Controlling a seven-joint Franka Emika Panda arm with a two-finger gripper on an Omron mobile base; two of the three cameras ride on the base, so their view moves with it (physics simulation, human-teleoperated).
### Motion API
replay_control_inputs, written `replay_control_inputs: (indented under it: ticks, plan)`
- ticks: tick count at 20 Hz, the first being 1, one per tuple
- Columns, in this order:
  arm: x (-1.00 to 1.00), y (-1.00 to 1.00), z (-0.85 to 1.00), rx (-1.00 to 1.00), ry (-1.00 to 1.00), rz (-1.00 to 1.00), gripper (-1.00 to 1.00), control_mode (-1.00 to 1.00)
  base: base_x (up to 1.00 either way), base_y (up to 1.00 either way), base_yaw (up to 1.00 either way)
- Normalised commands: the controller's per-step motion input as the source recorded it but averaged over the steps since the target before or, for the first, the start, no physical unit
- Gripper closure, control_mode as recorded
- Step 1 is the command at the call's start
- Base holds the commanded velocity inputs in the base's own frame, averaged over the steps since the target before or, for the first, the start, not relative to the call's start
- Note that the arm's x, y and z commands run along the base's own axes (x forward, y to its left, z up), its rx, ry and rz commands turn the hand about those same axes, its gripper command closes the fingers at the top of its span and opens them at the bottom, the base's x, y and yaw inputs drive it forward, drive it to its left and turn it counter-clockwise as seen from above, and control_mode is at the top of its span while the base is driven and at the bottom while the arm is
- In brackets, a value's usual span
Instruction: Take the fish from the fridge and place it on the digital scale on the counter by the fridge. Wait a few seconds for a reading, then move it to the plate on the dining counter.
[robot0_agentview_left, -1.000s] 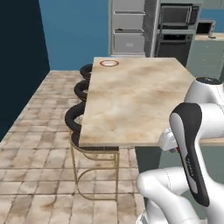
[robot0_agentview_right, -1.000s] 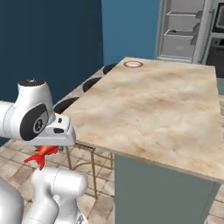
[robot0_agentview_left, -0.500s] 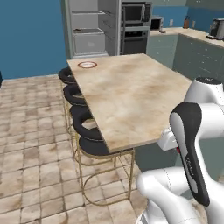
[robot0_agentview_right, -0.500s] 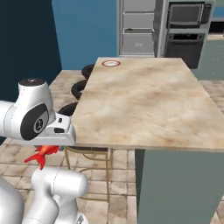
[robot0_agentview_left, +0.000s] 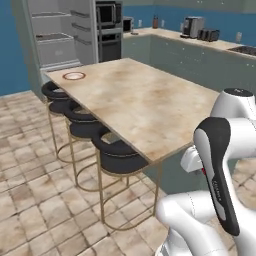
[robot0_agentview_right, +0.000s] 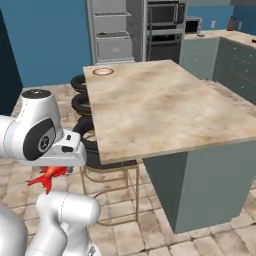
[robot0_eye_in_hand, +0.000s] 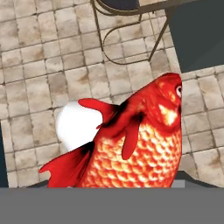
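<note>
Gripper (robot0_agentview_right: 49, 172) clamped part-open on the fish (robot0_eye_in_hand: 135, 144), held low over floor tiles beside the dining counter (robot0_agentview_right: 165, 110); plate (robot0_agentview_right: 103, 71) at far corner.

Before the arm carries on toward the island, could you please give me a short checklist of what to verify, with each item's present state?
1. Fish in the fingers: ok; it sits close before the hand camera and hangs under the hand in the right base view.
2. Finger contact on the fish: cannot tell, the fish hides the tips.
3. Plate bare: ok.
4. Plate within reach: not ok, it sits at the far corner of the dining counter.
5. Stools line the counter's left side: not ok as a path for the base.
</note>
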Motion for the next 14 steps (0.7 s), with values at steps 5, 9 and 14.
replay_control_inputs:
  ticks: [5, 9, 14]
  plan:
    - [0.00, 0.00, 0.00, 0.00, 0.00, 0.00, 1.00, 1.00, 0.11, 1.00, -0.51]
    - [0.00, 0.00, 0.00, 0.00, 0.00, 0.00, 1.00, 1.00, 0.24, 1.00, -0.52]
    - [0.00, 0.00, 0.00, 0.00, 0.00, 0.00, 1.00, 1.00, 0.50, 1.00, -0.47]
